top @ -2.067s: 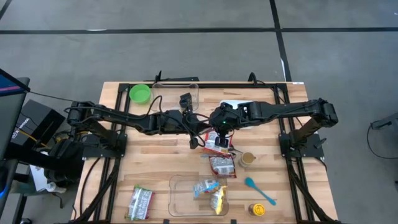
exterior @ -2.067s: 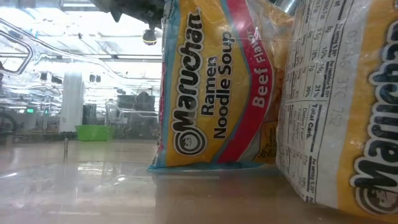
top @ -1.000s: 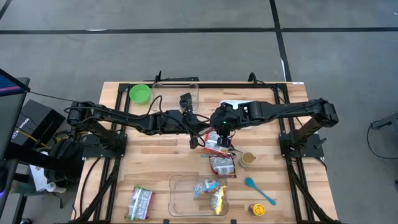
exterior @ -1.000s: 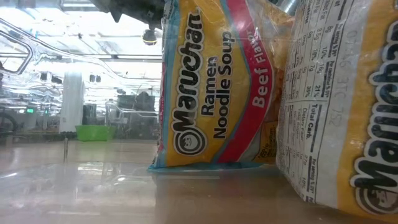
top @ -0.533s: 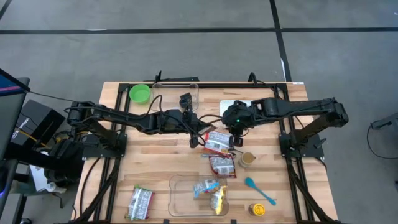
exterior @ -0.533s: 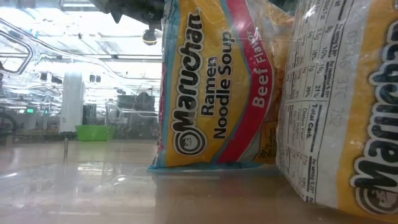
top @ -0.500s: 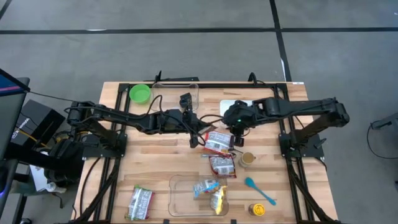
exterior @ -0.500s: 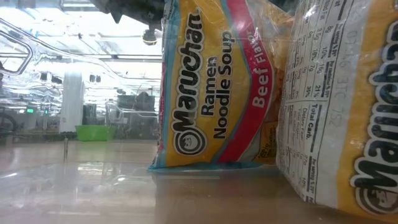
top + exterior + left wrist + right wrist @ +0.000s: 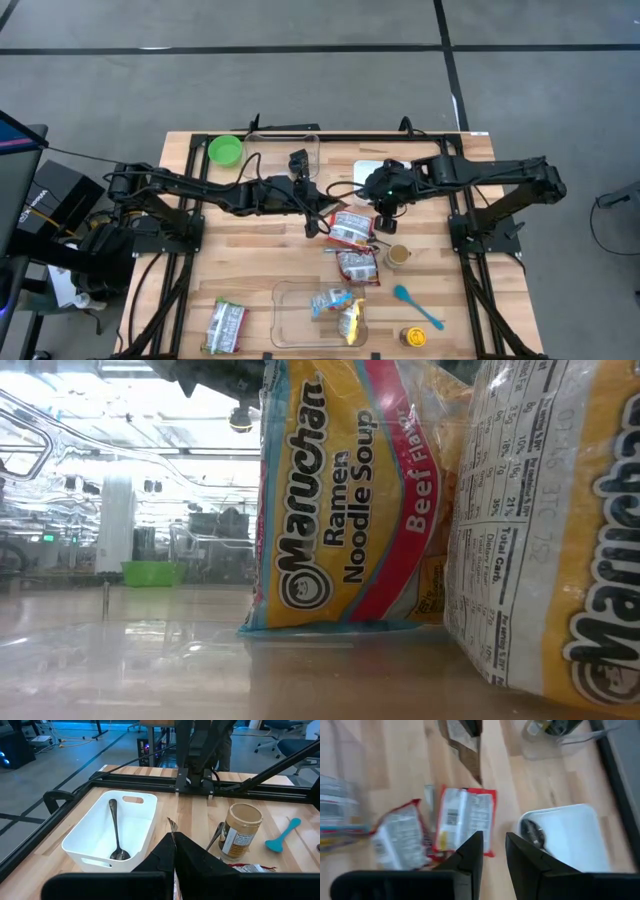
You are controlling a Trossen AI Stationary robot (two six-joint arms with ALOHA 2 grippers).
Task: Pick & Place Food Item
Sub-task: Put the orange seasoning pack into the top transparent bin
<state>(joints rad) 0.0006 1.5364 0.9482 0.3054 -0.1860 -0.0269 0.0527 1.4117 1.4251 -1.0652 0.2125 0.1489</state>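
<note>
1. The right gripper (image 9: 494, 845) has pulled off the red packet (image 9: 350, 228). A second ago it sat right over the packet; now it hovers behind the peanut butter jar (image 9: 398, 256), between the jar and the white bin (image 9: 365, 168).
2. Its fingers stand slightly apart with bare wood showing between them, so it carries nothing.
3. The red packet lies flat on the table just beside the jar, on the left arm's side. We judge the pick has not taken hold, or the packet was only nudged, so it is not yet placed.
4. The left gripper (image 9: 173, 836) waits on the far side of the red packet from the jar, fingers pressed together. A thin foil edge shows at its tips, and we cannot tell whether it is pinched.
5. A second packet (image 9: 357, 265) lies just in front of the red one, also beside the jar.
6. In front of the jar, toward the left arm's side, the clear container (image 9: 290, 312) already holds ramen packets (image 9: 340, 500).
7. A blue spoon (image 9: 418, 305) lies in front of the jar; a green bowl (image 9: 224, 150) sits well apart, behind it.
8. The jar, the second packet and the left gripper crowd the red packet, so a fresh grasp has little room.
</note>
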